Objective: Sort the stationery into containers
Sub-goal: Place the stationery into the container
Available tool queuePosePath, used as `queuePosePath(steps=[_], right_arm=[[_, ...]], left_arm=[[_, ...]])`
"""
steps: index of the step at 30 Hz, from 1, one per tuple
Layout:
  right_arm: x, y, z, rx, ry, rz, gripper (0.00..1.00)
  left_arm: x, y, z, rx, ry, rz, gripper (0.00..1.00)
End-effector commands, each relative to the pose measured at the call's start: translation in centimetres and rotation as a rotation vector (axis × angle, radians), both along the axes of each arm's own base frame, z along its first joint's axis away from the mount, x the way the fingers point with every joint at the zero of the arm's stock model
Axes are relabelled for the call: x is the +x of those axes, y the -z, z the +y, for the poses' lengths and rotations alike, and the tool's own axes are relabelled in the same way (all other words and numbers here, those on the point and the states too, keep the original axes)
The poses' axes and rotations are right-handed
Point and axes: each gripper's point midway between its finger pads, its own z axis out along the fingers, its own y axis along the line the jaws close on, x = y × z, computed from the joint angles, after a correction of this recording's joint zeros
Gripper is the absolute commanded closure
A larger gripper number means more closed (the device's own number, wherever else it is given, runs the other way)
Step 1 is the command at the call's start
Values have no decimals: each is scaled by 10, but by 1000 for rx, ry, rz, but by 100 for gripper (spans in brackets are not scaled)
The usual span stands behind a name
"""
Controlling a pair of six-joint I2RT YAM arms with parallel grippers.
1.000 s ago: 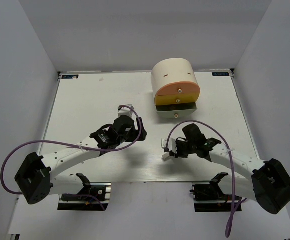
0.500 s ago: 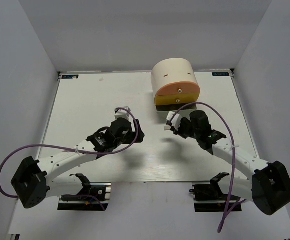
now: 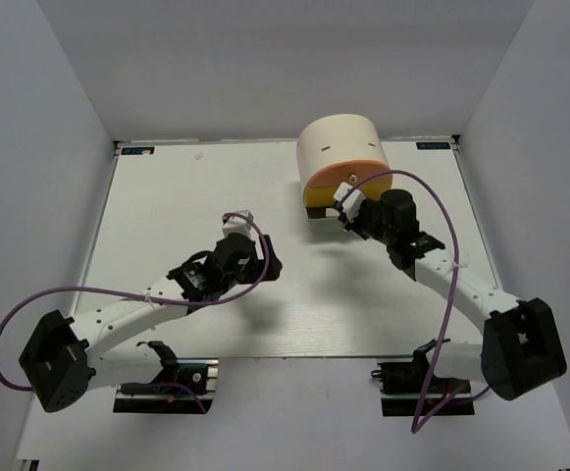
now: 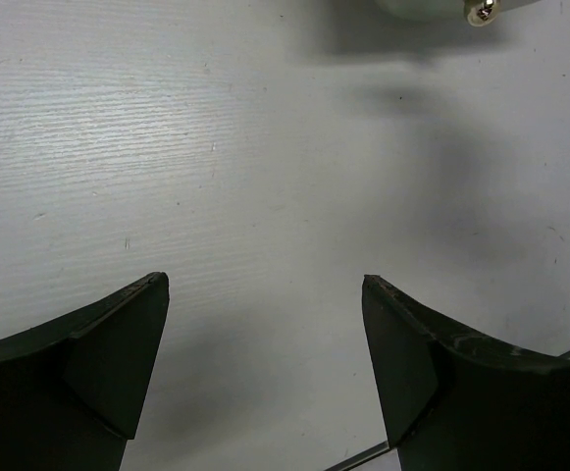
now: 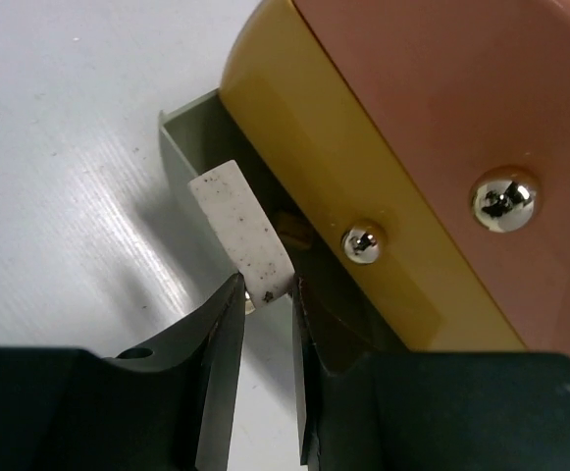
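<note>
We see the right gripper (image 5: 265, 299) pinching a white eraser (image 5: 237, 226) over the lowest drawer (image 5: 179, 132), which is pulled open under the yellow drawer (image 5: 314, 157). The left gripper (image 4: 265, 294) hangs above the table (image 4: 216, 147) with its jaws wide apart.

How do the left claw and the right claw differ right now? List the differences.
Opening: the left claw stands wide open and empty; the right claw is shut on a white eraser.
Place: the left claw hangs over bare table; the right claw is at the open drawer beneath the yellow drawer.
Shared: both are dark and two-fingered.
</note>
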Motion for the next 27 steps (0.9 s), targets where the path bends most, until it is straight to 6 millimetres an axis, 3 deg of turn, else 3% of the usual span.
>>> queuePosePath(steps=[1,5,7,8,9,12,15,18,27], right_arm=[[26,-24,3,12,4,-84,100],[43,-26,8,-12,-11,-96,100],[49,-17,10,-27,-14,-78,100],[54,-22,9,-29,-14,-89,98],[56,-12,11,-43,-16,-66,96],[64,-8,8,-57,-6,-57,86],[67,-7,6,-64,1,-52,71],[66,0,3,-74,10,-36,64],[61,6,-3,-67,22,-16,58]], left_arm=[[0,-4,5,-12,-21,-16,11],[0,-4,5,-12,-21,-16,11],[0,-7,5,-26,-26,-18,11],[0,-7,5,-26,-26,-18,11],[1,-7,6,-22,-33,-23,11],[0,-6,8,-22,-33,-23,11],[0,-6,8,-22,-33,-23,11],[0,-3,8,-15,-33,-17,11],[2,-3,5,-15,-33,-17,11]])
